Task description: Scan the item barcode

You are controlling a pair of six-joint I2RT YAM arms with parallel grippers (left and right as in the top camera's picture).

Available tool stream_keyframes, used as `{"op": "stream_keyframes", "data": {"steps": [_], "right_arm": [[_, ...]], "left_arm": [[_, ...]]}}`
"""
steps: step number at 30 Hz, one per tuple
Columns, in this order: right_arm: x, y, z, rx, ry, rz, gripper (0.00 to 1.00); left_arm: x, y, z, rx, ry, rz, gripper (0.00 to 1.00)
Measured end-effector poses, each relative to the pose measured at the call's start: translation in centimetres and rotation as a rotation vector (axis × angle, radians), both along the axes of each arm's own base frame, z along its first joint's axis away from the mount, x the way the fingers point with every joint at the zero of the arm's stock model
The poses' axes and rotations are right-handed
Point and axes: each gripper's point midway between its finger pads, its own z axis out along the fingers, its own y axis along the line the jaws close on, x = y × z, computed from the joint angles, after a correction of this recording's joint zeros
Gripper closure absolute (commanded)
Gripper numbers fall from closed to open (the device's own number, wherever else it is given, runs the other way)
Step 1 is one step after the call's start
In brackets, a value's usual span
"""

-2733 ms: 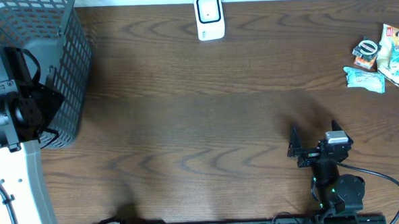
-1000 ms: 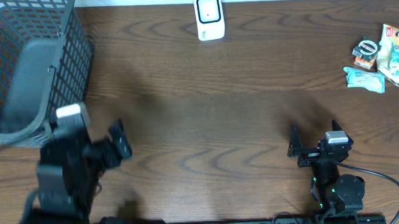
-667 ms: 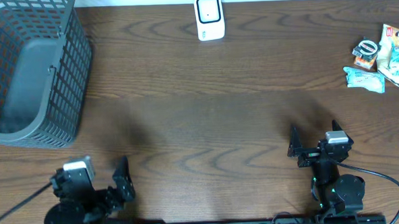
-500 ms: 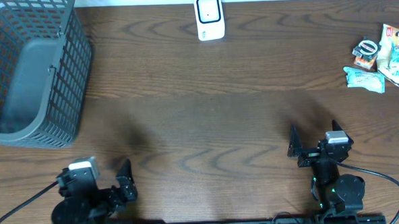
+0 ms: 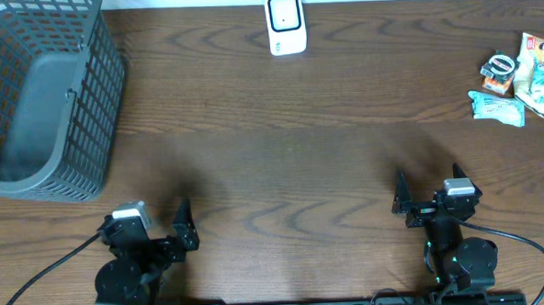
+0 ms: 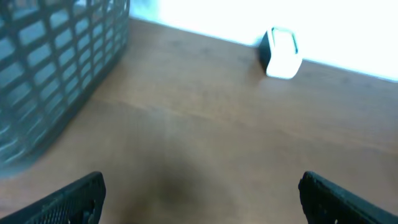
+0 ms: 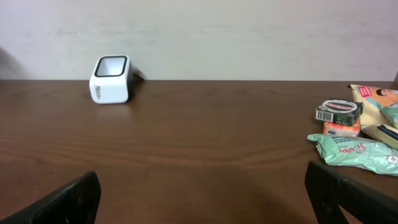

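Shows left gripper and right gripper held well above the table at its near edge, jaws spread wide, pinching nothing. Finds the packets heaped at the far right corner, well apart from both. Has the scanner upright at the far edge, the basket far left.

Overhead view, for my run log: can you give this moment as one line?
left gripper open, empty | right gripper open, empty | scanner far edge, untouched | packets far right, none picked
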Motion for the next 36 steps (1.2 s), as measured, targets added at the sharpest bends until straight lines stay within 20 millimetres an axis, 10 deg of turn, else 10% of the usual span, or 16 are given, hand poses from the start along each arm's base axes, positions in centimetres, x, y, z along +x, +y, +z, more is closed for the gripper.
{"op": "stream_keyframes", "data": {"steps": [16, 36], "right_arm": [[0.0, 0.0, 0.0, 0.0, 0.0, 0.0, 0.01], [0.0, 0.0, 0.0, 0.0, 0.0, 0.0, 0.01]], "left_arm": [[4.3, -1.3, 0.6, 0.042, -0.335, -0.065, 0.02], [4.5, -0.9, -2.5, 0.115, -0.253, -0.087, 0.02]]}}
